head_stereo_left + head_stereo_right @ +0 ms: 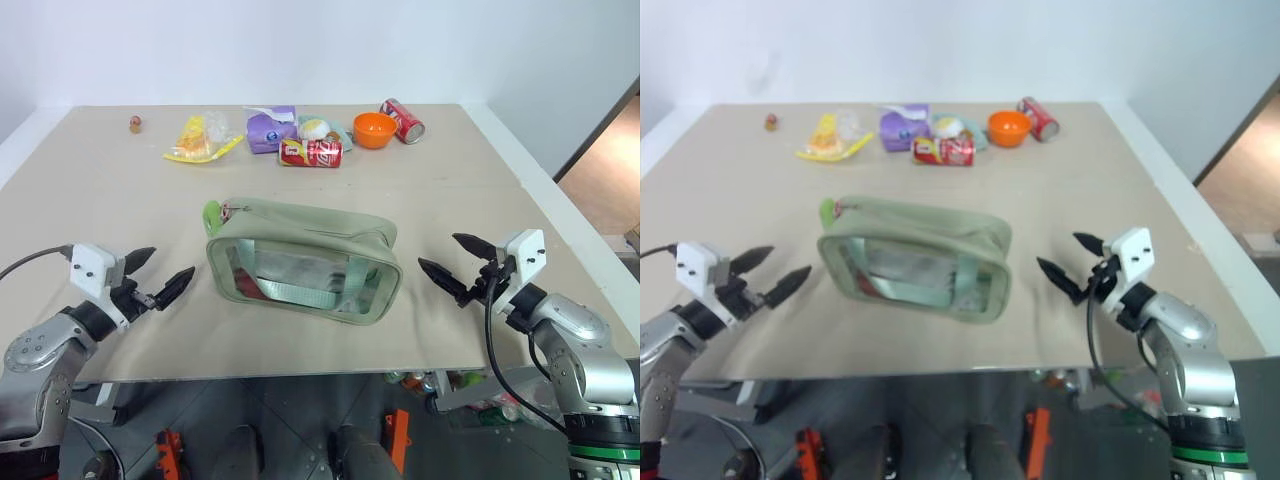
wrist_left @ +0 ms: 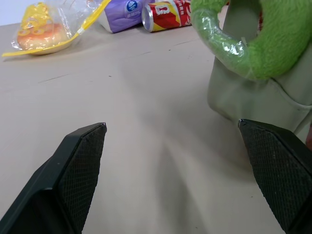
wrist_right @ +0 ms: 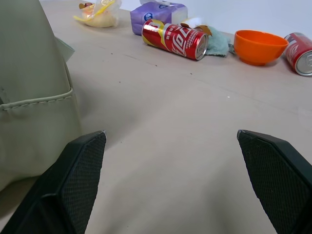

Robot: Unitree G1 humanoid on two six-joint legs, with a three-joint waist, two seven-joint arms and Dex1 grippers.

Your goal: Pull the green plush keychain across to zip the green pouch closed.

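Left gripper (image 1: 158, 275): nearest the camera, by the tabletop's (image 1: 480, 200) front edge toward its left corner; fingers spread wide, holding nothing, aimed level at the pouch's left end.
Right gripper (image 1: 455, 262): by the front edge on the right side; fingers likewise spread wide and empty, aimed at the pouch's right end, a clear gap between them.
Green pouch (image 1: 305, 262): lies mid-table, nearer the front edge than the back, clear window facing the camera, top zipper running from its left end to its right end.
Green plush keychain (image 1: 213, 214): sits at the pouch's top left corner on the zipper pull; in the left wrist view (image 2: 253, 44) it hangs just ahead of that gripper, apart from the fingers.
Step in hand: approach, nothing gripped yet.
Doing it well: probably close the left fingers around the plush near the pull, steady the pouch's right end with the right gripper, then draw along the zipper line rather than upward, so the bag does not slide or lift.
Open room: bare table on both sides of the pouch and between it and the front edge.
Back edge clutter: yellow packet (image 1: 198, 138), purple packet (image 1: 268, 128), red can (image 1: 311, 152), orange bowl (image 1: 374, 129), second can (image 1: 402, 120), all well apart from the pouch.
Edge risk: both grippers work close to the front edge; a dragged pouch could creep toward it.
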